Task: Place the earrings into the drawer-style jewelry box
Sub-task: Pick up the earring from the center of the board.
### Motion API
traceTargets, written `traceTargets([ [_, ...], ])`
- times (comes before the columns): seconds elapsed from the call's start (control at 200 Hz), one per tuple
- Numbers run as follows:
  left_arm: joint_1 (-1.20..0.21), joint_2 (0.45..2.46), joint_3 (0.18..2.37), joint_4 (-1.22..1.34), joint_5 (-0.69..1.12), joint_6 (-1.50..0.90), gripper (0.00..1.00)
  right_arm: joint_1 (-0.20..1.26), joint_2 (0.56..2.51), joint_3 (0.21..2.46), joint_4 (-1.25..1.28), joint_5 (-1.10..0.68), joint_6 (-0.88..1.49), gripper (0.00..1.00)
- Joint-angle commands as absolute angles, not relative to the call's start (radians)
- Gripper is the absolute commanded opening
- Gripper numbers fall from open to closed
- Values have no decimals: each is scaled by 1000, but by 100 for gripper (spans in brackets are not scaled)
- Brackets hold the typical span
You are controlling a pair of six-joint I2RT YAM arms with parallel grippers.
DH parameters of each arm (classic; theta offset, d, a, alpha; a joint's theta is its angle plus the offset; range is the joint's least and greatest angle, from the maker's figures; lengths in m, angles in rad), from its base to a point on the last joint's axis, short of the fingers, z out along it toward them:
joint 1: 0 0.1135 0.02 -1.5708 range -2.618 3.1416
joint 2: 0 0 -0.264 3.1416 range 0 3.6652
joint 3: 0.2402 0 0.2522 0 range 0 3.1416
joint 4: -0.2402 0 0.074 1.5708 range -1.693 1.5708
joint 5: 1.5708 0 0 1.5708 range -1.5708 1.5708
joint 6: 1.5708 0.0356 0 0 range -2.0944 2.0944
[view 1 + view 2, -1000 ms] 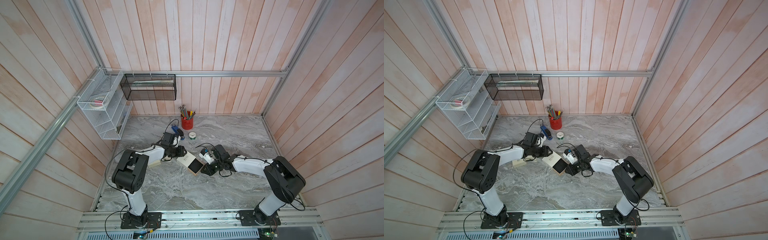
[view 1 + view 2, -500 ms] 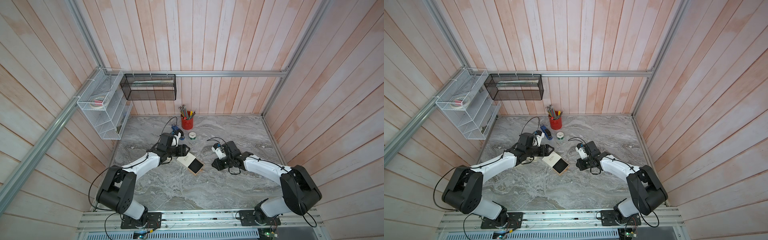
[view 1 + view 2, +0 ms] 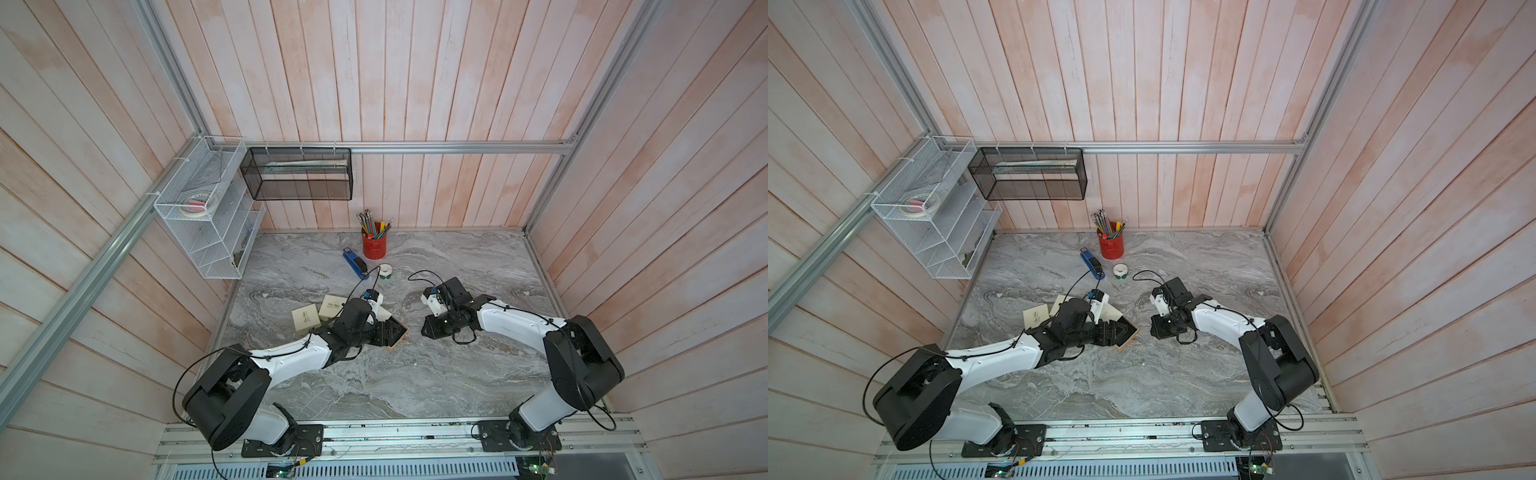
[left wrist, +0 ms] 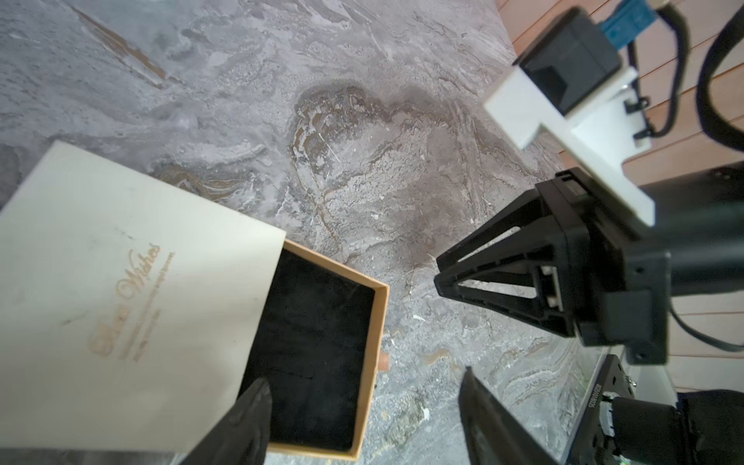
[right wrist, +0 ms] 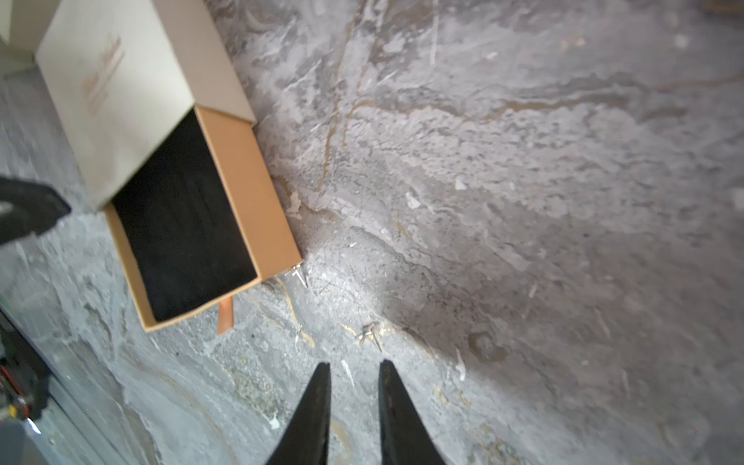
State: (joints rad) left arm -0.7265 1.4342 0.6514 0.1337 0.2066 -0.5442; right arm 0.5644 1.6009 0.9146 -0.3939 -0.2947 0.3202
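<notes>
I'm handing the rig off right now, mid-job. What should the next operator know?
The left gripper: jaws wide open, empty, at the open end of the drawer.
The right gripper: jaws narrowly apart, empty, above the table.
Done: drawer pulled out of the jewelry box, lining bare.
Likely earrings on the table: one earring by the drawer's corner, another earring nearer the right gripper.
Left: put both in.

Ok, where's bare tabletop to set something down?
Free: the front strip of grey marble tabletop, between the open cream drawer box and the front rail; the back right corner. Crowded: around the red pencil cup, and at the drawer under the left gripper.
</notes>
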Motion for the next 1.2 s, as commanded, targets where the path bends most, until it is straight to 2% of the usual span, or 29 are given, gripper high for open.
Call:
traceTargets([
  [0.0,-771,1426,643,183,124,-564,74,592,1598,944,-433,-184,513,23],
  [0.35,-842,1465,647,207,69,-553,74,604,1645,974,-451,-204,663,24],
  [1.195,-841,1493,671,187,70,-506,74,622,1750,1015,-474,-247,642,24],
])
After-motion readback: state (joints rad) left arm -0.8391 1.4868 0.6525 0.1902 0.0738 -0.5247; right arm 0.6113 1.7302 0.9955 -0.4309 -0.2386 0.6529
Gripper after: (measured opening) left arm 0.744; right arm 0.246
